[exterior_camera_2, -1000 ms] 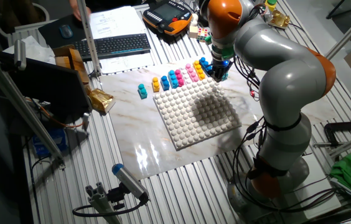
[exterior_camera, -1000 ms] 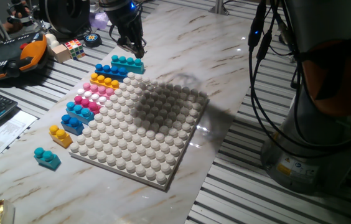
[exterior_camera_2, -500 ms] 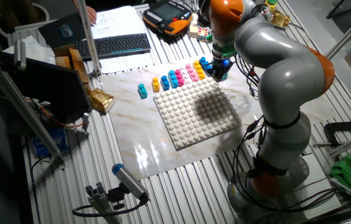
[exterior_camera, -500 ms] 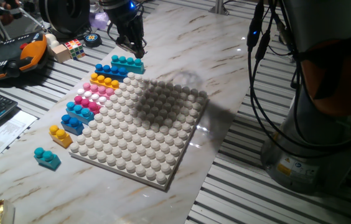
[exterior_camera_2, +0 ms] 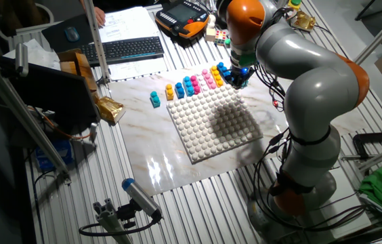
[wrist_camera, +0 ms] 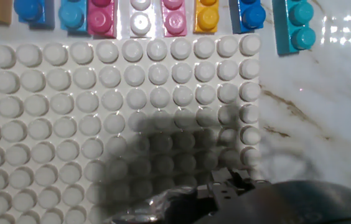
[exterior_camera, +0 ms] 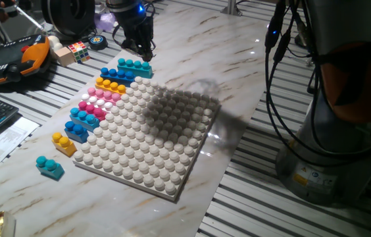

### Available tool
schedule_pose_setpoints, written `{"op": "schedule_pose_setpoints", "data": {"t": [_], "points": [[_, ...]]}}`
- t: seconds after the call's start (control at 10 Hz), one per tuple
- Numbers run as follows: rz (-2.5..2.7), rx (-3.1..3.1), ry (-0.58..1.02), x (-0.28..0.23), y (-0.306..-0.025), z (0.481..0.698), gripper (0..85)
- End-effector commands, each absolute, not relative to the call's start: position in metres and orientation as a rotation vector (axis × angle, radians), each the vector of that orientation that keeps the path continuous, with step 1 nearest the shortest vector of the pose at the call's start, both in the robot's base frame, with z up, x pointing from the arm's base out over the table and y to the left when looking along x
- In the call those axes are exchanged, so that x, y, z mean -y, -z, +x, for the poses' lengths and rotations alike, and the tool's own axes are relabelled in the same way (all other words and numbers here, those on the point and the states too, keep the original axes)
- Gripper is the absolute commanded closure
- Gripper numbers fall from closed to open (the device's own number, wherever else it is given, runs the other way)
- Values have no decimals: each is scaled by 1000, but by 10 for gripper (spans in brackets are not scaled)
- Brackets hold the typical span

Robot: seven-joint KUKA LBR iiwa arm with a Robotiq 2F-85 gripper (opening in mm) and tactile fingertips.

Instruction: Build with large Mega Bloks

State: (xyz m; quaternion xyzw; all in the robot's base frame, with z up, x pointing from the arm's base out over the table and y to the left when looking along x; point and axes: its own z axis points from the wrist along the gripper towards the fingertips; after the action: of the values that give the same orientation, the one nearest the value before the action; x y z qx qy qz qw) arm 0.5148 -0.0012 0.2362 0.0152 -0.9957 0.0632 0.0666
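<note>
— How does the arm stand?

— The grey and orange arm (exterior_camera_2: 306, 74) rises from its base beside the counter (exterior_camera: 238, 59), bends over at the elbow and reaches down toward the far corner of the white studded board (exterior_camera: 147, 128). Its gripper (exterior_camera: 141, 47) hangs well above the teal brick (exterior_camera: 135, 67), which lies on the marble right off that corner.

— And the gripper, wide or narrow?

— It is shut. In both fixed views it is a small dark shape, and the hand view shows a dark blurred mass along the bottom edge. Nothing shows in its grasp.

— Where are the other bricks?

— In a row along the board's edge on the counter: blue brick (exterior_camera: 118, 74) beside the teal one, then yellow brick (exterior_camera: 110, 85), pink bricks (exterior_camera: 96, 103), and another blue pair (exterior_camera: 80, 122). A small yellow brick (exterior_camera: 63, 143) and a small teal brick (exterior_camera: 50, 166) lie apart near the corner.

— Anything cut off?

— In the hand view the row runs along the top edge and every brick there is cropped. The puzzle cube (exterior_camera: 77, 51) sits well behind the row.
</note>
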Motion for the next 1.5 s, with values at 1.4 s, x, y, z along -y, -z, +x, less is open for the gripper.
{"op": "schedule_pose_setpoints", "data": {"t": [1.4], "points": [[100,3051,-139,78,-214,602,843]]}}
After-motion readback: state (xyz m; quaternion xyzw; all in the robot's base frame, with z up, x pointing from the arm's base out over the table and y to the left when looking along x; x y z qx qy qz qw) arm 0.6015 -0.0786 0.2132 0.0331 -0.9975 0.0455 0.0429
